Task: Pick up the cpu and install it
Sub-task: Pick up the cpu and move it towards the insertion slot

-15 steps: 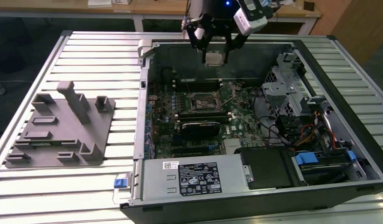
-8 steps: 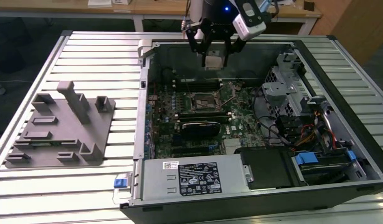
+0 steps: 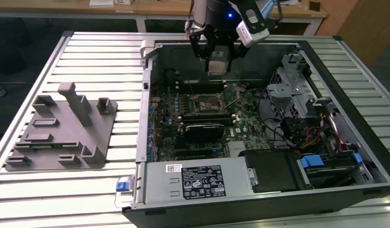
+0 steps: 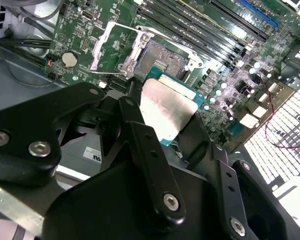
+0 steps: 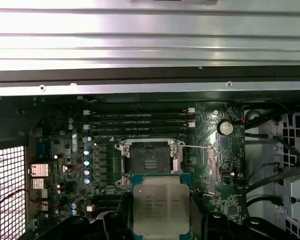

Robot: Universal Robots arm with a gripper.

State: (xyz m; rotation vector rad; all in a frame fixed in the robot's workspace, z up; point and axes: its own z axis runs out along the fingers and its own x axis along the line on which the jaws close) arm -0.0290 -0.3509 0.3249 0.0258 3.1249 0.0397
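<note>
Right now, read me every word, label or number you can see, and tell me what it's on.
The cpu, held in the gripper: lines of print on its metal top, too blurred to read.
Power supply label: rows of print and symbols, too small to read.
White sticker beside it: too small to read.
Motherboard: tiny white markings, unreadable.
Nothing can be quoted.

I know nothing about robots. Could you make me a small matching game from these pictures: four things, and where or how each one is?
Things:
1. silvery square cpu chip
2. silvery square socket frame
3. grey plastic fixture plate
4. round silver coin battery

Places or states:
A. lies on the slatted metal table, at the exterior view's left
B. open, nothing seated in it
C. gripped by the end effector
D. flat on the green motherboard, beside the socket

Pairs: 1-C, 2-B, 3-A, 4-D.
</note>
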